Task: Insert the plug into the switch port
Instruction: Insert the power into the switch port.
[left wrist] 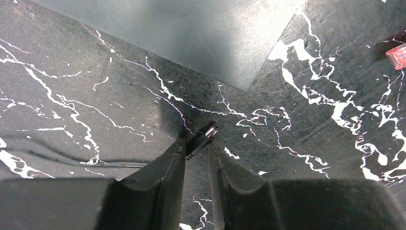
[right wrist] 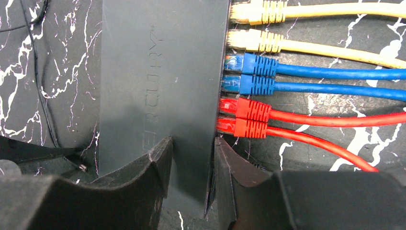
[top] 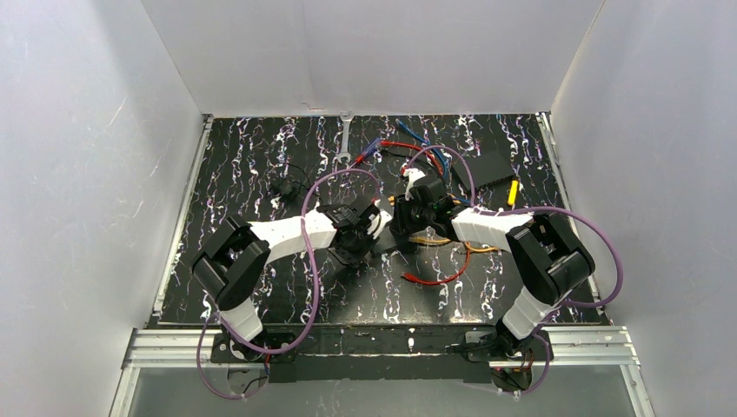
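Observation:
The plug [left wrist: 203, 137], a small black barrel with a metal tip, lies slanted between the tips of my left gripper [left wrist: 197, 143]. It leans on the left finger, the jaws stand slightly apart, and the grip is unclear. Its thin black cord [left wrist: 72, 163] trails left. The switch [right wrist: 158, 72], a flat matte-black box, sits in my right gripper [right wrist: 191, 143], which is shut on its near corner beside the port edge. The same box fills the top of the left wrist view as the switch [left wrist: 191, 38]. From above, both grippers meet mid-table, left gripper [top: 365, 241] and right gripper [top: 402, 226].
Yellow cables [right wrist: 268, 12], blue cables [right wrist: 261, 64] and red cables [right wrist: 249, 110] sit in the switch's ports. A loose red connector [left wrist: 397, 55] lies right of the left gripper. A plain black slab [top: 491, 165], a wrench [top: 346, 139] and a small black block [top: 280, 187] lie farther back.

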Action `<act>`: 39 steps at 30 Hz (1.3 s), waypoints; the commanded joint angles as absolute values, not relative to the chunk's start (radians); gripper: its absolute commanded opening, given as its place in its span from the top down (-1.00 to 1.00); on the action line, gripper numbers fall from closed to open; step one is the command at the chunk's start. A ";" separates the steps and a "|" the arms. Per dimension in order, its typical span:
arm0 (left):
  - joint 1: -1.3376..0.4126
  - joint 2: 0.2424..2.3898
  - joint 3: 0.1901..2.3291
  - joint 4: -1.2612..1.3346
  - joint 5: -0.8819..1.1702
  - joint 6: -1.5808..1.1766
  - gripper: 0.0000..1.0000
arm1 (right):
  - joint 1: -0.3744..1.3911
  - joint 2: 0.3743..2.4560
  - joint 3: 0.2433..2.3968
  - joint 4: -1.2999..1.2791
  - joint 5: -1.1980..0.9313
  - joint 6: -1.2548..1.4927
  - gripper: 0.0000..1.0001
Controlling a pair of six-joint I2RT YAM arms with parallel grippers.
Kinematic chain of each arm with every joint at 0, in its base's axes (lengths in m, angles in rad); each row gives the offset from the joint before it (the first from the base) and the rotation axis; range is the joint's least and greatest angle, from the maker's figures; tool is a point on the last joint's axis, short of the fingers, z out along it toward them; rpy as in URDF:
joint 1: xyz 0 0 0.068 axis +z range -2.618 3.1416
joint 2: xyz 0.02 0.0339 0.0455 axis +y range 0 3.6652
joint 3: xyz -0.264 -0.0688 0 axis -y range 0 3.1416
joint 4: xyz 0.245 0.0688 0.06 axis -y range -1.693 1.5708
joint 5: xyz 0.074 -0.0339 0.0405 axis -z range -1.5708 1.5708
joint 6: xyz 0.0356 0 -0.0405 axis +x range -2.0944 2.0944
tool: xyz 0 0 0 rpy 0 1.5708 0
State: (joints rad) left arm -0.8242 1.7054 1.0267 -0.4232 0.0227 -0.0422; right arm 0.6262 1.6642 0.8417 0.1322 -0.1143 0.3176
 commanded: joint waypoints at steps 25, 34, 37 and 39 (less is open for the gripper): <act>-0.846 1.688 1.121 -0.415 -0.039 -0.009 1.00 | 0.616 1.689 0.813 0.145 -0.193 0.338 0.12; -0.833 1.716 1.179 -0.454 -0.025 -0.005 1.00 | 0.583 1.694 0.796 0.182 -0.263 0.362 0.12; -0.830 1.732 1.194 -0.486 -0.039 -0.005 1.00 | 0.580 1.692 0.794 0.183 -0.264 0.363 0.12; -0.829 1.739 1.202 -0.511 -0.040 -0.012 1.00 | 0.578 1.693 0.793 0.181 -0.261 0.364 0.12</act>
